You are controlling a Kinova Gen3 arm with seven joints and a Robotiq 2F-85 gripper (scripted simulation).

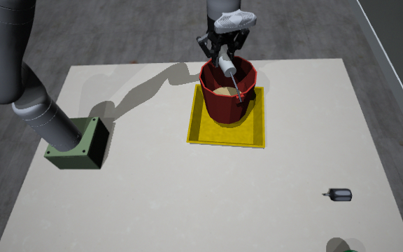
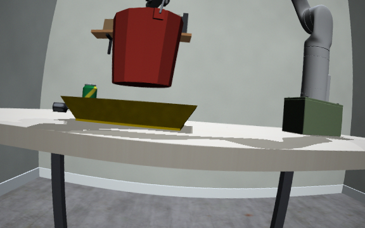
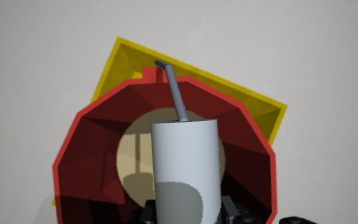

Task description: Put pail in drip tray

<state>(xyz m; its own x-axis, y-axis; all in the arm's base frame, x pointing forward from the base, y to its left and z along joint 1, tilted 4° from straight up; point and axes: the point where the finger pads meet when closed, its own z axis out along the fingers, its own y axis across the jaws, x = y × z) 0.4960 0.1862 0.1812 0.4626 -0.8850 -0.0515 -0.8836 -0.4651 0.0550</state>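
The red pail (image 1: 227,105) (image 2: 144,50) (image 3: 95,145) hangs upright in the air from its wire bail, its base well above the tray's rim. The yellow drip tray (image 1: 222,134) (image 2: 128,112) (image 3: 125,57) lies on the table right under it; in the wrist view the pail covers most of the tray. My gripper (image 1: 224,57) (image 3: 187,216) is shut on the white grip of the pail's handle (image 1: 227,66) (image 3: 185,155), straight above the pail's mouth. A tan disc shows at the pail's bottom.
The arm's green base block (image 1: 82,147) (image 2: 315,120) stands at the table's left. A small dark object (image 1: 340,194) (image 2: 59,107) lies near the front right. A green can (image 2: 89,91) stands beyond the tray. A wooden shelf (image 2: 101,33) is on the back wall.
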